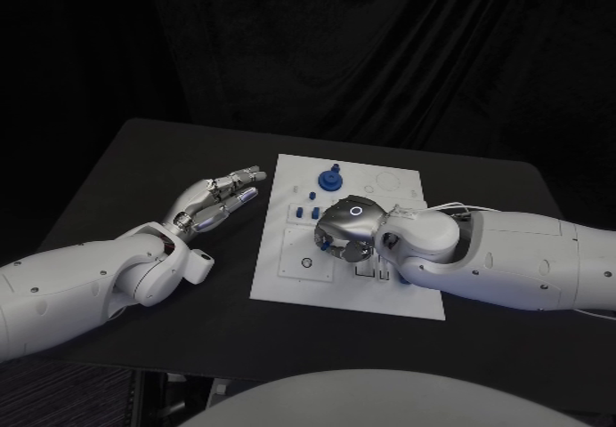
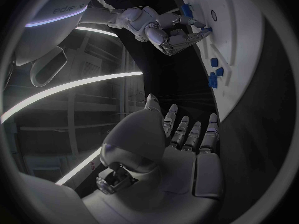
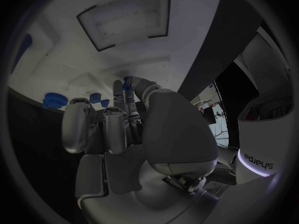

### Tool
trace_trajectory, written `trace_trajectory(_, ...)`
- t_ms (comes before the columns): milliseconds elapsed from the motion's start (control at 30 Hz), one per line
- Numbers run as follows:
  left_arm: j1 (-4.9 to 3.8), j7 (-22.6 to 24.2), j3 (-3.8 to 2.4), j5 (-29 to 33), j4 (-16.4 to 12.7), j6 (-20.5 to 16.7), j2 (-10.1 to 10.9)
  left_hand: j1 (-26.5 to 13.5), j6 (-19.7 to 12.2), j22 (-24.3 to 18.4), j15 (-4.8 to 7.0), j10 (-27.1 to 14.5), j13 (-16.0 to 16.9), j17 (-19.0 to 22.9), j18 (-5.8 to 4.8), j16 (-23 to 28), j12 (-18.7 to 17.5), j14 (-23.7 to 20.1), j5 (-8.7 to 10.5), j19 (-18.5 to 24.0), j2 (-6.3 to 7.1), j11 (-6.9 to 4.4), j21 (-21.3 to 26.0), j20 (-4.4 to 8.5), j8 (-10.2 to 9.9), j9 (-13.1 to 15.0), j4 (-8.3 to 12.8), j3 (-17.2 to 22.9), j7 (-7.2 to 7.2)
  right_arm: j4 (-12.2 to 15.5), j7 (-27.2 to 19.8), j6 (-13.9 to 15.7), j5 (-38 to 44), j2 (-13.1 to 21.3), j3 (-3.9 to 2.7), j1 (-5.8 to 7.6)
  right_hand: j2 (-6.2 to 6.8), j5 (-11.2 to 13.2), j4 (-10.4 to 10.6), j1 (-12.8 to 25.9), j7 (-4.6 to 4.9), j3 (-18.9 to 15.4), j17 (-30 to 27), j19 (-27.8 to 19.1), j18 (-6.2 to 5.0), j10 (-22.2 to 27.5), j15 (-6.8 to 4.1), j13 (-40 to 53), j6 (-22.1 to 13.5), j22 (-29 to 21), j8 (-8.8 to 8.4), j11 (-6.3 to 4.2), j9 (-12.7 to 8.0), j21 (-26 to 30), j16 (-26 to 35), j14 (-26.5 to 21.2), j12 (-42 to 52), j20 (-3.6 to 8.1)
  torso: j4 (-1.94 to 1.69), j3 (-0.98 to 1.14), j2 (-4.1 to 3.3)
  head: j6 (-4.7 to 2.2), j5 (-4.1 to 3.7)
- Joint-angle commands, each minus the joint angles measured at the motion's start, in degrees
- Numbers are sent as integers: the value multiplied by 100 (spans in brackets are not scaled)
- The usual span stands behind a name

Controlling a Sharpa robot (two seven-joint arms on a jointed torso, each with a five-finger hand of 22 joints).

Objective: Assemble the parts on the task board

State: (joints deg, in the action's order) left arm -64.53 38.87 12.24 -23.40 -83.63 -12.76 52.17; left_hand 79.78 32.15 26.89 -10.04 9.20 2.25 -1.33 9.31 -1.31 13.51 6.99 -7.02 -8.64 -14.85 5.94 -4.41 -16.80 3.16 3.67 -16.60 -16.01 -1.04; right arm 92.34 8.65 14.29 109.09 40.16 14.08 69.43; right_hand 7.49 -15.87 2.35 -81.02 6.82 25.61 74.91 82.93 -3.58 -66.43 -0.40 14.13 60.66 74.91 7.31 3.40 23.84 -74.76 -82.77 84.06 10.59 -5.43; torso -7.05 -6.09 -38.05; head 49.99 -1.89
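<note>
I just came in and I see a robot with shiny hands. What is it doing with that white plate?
The robot is putting small blue parts together on the white task board. Its right hand is over the middle of the board, fingers down among the pieces; it holds a small blue one. A round blue part stands near the far edge, and smaller blue parts sit beside the right hand. The left hand waits open over the black table, left of the board, holding nothing.
</note>
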Motion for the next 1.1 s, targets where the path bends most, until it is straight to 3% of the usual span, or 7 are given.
trace_trajectory(33, 9, 688, -5, 22, -4, 76, -12, 20, -7, -7, -40, -20, 2, -6, 60, -19, 1, -14, 10, -44, -44, 12, -35, 2, -4, 8, -4, 3, -34, 5, 124, -92, 46, 7, 2, -18, 41, -31, -24, 9, 28, 2, 103, -3, 12, -18, -19, -3, -8, 1052, -32, 26, -11, 32, 25, 180, -46, -2, -4, -2, -1, 1, -3)
trace_trajectory(233, 10, 676, -5, 22, 4, 80, -18, 23, 7, -3, -42, -23, 2, -5, 57, -18, 0, -15, 10, -48, -46, 8, -36, 2, -1, 11, -4, 1, -50, 1, 123, -94, 46, -5, 3, -21, 51, -32, -16, 48, 56, 5, 88, -17, 9, 25, 4, -22, -82, 1046, -95, 54, -45, 54, 36, 170, -97, -15, -3, -4, 1, 1, -8)
trace_trajectory(300, 10, 674, -5, 22, 7, 80, -21, 23, 7, -3, -42, -23, 2, -5, 57, -18, 0, -15, 10, -48, -46, 8, -36, 2, -1, 11, -4, 1, -50, -2, 125, -77, 46, -7, 3, -22, 134, -40, 85, 222, 146, 1, 27, -71, -6, 297, 96, -91, -661, 1019, -391, 146, -235, 146, 74, 136, -268, -72, -1, -2, 2, 1, -6)
trace_trajectory(500, 12, 669, -5, 22, 15, 79, -21, 28, 9, -5, -45, -25, 2, -5, 54, -18, 0, -16, 10, -50, -49, 4, -37, 2, 0, 12, -3, 0, -61, 3, 125, 13, 46, 12, 3, -22, 258, -25, 219, 386, -291, -186, -129, -197, -52, 1027, 181, -208, -1851, 959, -375, 316, -667, 364, 161, 38, -562, -189, 0, 0, 3, 1, 2)
trace_trajectory(633, 12, 667, -5, 22, 18, 78, -19, 28, 9, -5, -45, -25, 2, -5, 54, -18, 0, -16, 10, -50, -49, 4, -37, 2, 0, 12, -3, 0, -61, 25, 112, 153, 47, 58, 2, -22, 225, -37, 305, 336, -394, -522, -272, -294, -86, 1422, 203, -230, -2389, 914, -379, 381, -952, 538, 243, -51, -608, -218, 3, 1, 4, 1, 6)
trace_trajectory(900, 14, 661, -5, 22, 7, 70, 1, 32, 13, -7, -46, -26, 2, -6, 53, -19, 1, -13, 10, -51, -50, 4, -38, 1, 0, 13, -2, 0, -66, 285, 155, 476, -118, 380, -9, 104, 197, -46, 447, 256, -404, -793, -366, -346, -110, 1613, 180, -228, -2276, 884, -327, 392, -1020, 657, 300, -100, -546, -204, -1, 2, 1, 1, -39)
trace_trajectory(1100, 14, 656, -5, 22, -12, 50, 26, 34, 17, -1, -47, -26, 2, -6, 52, -19, 2, -11, 10, -54, -50, 3, -39, 1, 1, 13, -2, 0, -67, 617, 224, 365, -425, 934, -12, 528, 159, -48, 593, 150, -300, -920, -356, -316, -102, 1601, 169, -193, -1781, 894, -151, 368, -1019, 646, 291, -82, -362, -188, -5, 3, 8, 1, -44)
